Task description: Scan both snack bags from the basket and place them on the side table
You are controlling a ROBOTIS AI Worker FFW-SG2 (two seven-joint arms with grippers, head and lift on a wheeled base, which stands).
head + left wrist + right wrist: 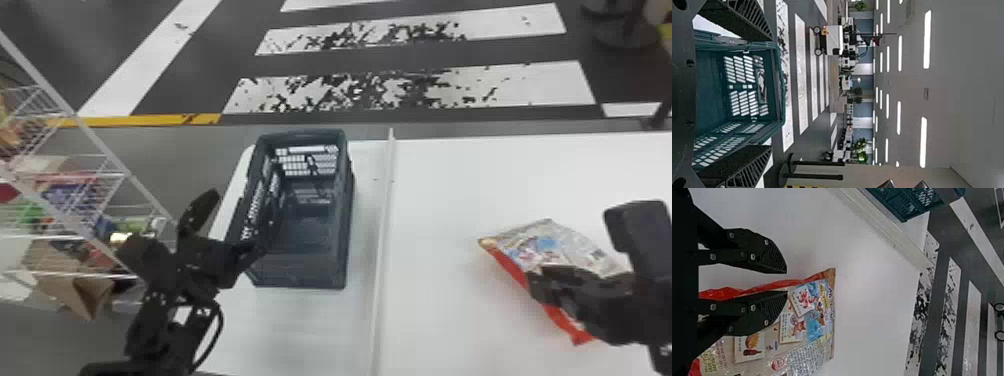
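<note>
Toward four o'clock in the head view, red-edged snack bag [545, 245] on white table [470, 185], right gripper [580, 252] over it, fingers apart, dark basket [300, 272] toward nine o'clock from the bag, left gripper [227, 228] at its eight-o'clock side, fingers wide apart.

1. From where I stand, the basket [300, 274] sits on the left part of the worktop [465, 180].
2. Right of it, a raised strip [383, 240] runs lengthwise, from the near side to the far side.
3. Beyond that strip, farther right, a snack bag [547, 245] lies on the worktop, nearer the robot than the basket's far end.
4. The left pincer [239, 220] is at the basket's left side; the right pincer [570, 247] is partly over the bag.
5. Left of the worktop stands a rack [100, 141] with goods [75, 192] on its shelves.
6. Behind the worktop, stripes [525, 92] cross the floor.
</note>
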